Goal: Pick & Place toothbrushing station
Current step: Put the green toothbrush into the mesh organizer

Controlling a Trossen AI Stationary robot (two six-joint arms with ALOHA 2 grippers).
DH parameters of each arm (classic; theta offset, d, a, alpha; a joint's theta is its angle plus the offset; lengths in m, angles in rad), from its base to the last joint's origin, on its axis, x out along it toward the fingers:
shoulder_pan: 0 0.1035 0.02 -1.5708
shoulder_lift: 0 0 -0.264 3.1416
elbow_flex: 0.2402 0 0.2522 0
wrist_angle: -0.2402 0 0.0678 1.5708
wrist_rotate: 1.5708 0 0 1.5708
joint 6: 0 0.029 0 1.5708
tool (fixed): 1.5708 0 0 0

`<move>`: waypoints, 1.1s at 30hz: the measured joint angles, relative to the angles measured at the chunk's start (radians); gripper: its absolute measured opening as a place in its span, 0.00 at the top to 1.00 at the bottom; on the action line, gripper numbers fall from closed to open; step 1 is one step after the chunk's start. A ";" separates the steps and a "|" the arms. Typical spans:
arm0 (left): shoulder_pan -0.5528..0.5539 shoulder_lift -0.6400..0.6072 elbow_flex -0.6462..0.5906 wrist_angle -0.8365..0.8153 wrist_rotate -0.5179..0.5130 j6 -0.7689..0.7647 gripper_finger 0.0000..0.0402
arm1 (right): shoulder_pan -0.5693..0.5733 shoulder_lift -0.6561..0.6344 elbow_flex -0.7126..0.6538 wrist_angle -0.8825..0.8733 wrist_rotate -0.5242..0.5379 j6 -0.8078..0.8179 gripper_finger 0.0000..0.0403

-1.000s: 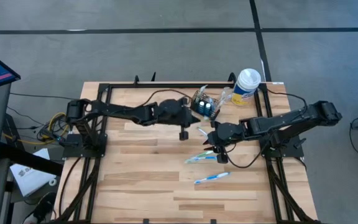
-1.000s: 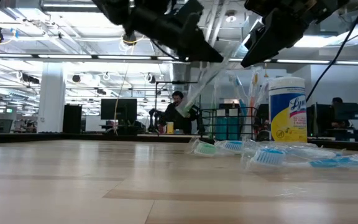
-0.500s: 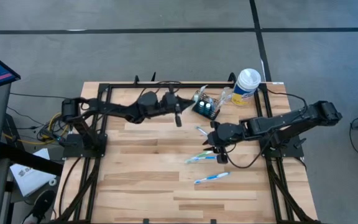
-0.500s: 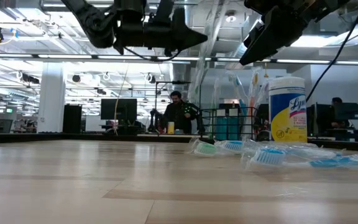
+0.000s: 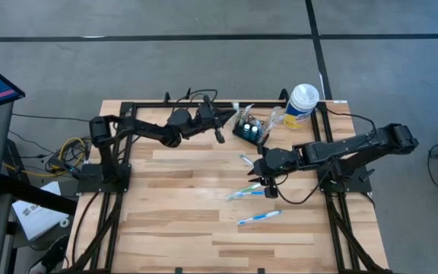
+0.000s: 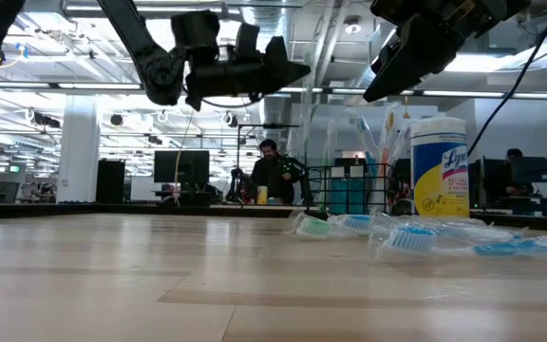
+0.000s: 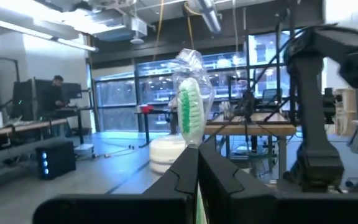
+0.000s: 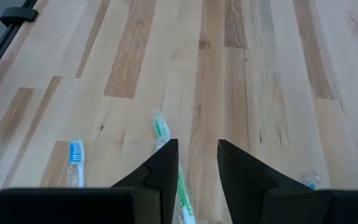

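High view: black wire-mesh caddy (image 5: 250, 131), brushes upright inside.

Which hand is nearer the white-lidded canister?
Right. The right hand hovers over the toothbrushes, diagonally in front of the canister; the left hand, gripping a wrapped toothbrush, sits farther off beyond the caddy.

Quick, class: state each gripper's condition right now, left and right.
Left gripper: fingers shut on a wrapped green toothbrush, raised above the table.
Right gripper: fingers open, holding nothing, hovering over a green toothbrush on the table.
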 joint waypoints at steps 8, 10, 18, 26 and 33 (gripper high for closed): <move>0.048 0.078 0.073 0.014 0.047 -0.057 1.00 | -0.001 0.000 0.000 0.001 0.000 -0.029 0.75; 0.058 0.096 0.094 0.021 0.051 -0.059 1.00 | -0.001 0.000 0.000 0.002 0.000 -0.045 0.75; 0.087 0.147 0.142 0.025 0.062 -0.087 1.00 | -0.007 0.000 0.000 0.003 0.000 -0.053 0.75; 0.090 0.181 0.177 0.023 0.071 -0.083 1.00 | -0.007 0.000 0.000 0.005 0.000 -0.069 0.75; 0.096 0.184 0.177 0.024 0.071 -0.083 1.00 | -0.009 0.000 0.000 0.008 0.000 -0.069 0.75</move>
